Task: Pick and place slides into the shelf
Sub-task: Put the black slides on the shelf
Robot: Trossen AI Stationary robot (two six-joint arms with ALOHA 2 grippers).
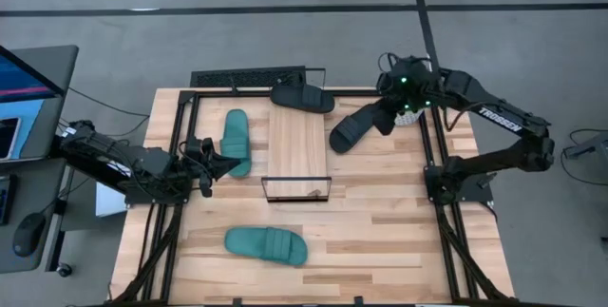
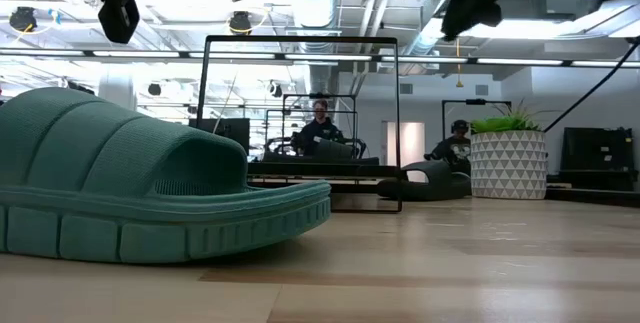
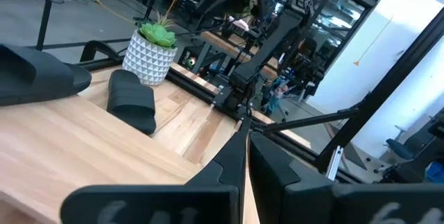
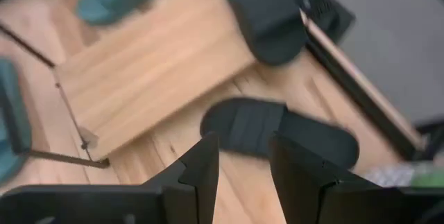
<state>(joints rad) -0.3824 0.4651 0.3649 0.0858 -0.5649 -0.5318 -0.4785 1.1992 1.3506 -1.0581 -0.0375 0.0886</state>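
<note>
The shelf point(image 1: 297, 145), a light-wood plank on a black wire frame, stands mid-table. One black slide point(image 1: 302, 97) lies at the shelf's far end. The other black slide point(image 1: 353, 129) point(image 4: 277, 130) lies on the tabletop to the shelf's right. A teal slide point(image 1: 236, 139) lies left of the shelf, and another teal slide point(image 1: 267, 245) point(image 2: 130, 183) lies near the table's near edge. My right gripper point(image 4: 243, 165) hovers open above the right-hand black slide. My left gripper point(image 3: 247, 156) is shut, raised beside the left teal slide's near end, holding nothing.
A plant in a white patterned pot point(image 3: 149, 54) point(image 2: 508, 163) stands at the table's far right corner, close under my right arm. Black frame rails point(image 1: 180, 145) border the tabletop. A desk with a monitor point(image 1: 24, 88) sits off the left edge. People sit in the room beyond.
</note>
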